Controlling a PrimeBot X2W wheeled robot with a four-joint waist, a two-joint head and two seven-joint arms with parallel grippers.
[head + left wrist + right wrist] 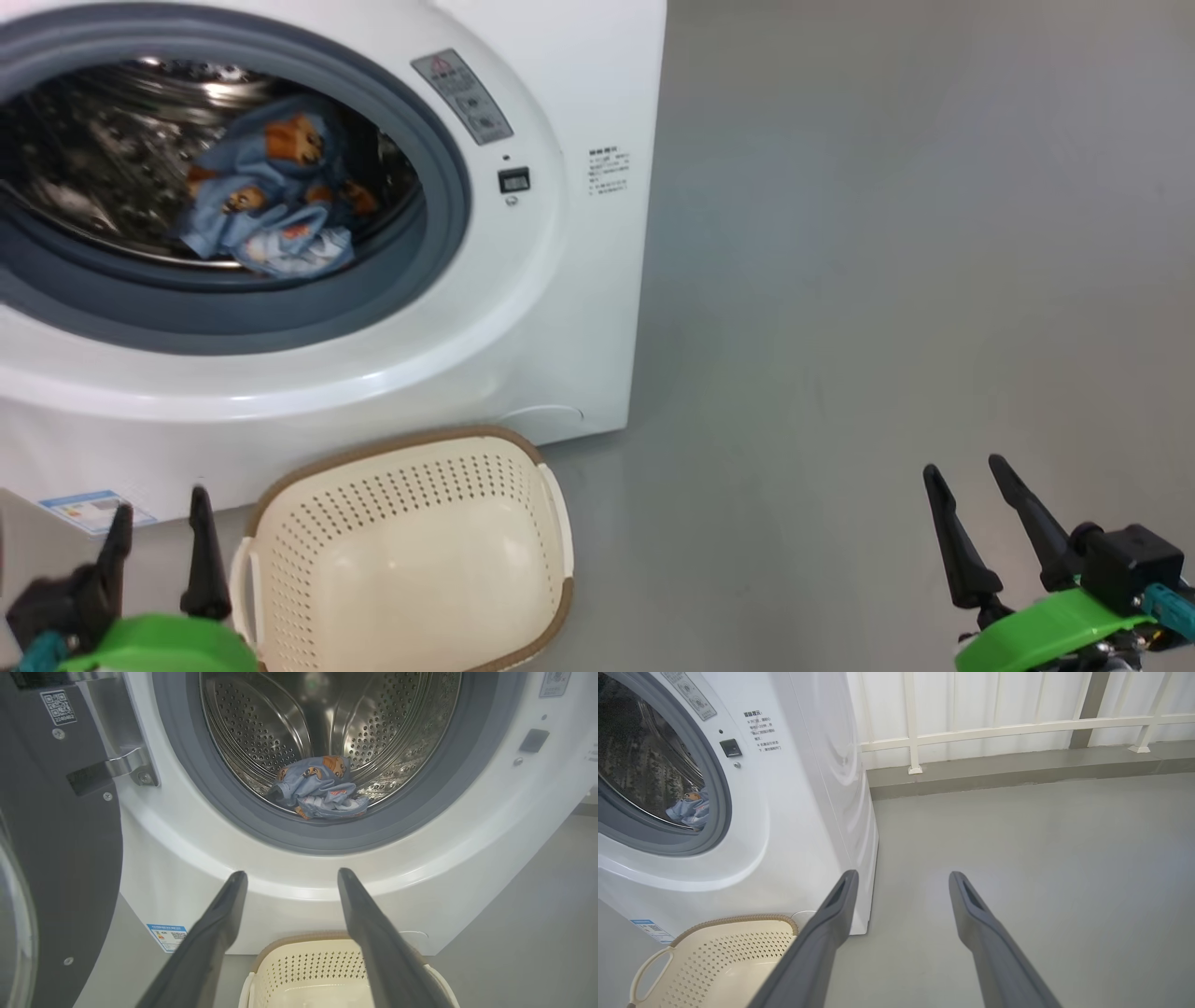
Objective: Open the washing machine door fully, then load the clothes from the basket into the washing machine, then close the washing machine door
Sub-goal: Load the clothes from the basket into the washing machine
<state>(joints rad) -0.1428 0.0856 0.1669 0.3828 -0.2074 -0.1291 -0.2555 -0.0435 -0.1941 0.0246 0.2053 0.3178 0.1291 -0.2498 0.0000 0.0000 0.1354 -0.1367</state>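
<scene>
The white washing machine (560,308) stands with its round mouth uncovered. Its black door (56,858) is swung wide at the left of the left wrist view. The light blue bear-print clothes (271,196) lie bunched at the front of the steel drum (327,723), just behind the grey gasket. The cream basket (411,560) with a brown rim sits on the floor before the machine, with nothing in it. My left gripper (159,513) hangs open beside the basket's left handle. Out over bare floor at the lower right, my right gripper (966,471) is open too.
Grey floor (887,280) stretches to the right of the machine. A white railing (1017,728) on a low grey kerb runs along the wall behind. A small blue label (89,509) sits low on the machine's front.
</scene>
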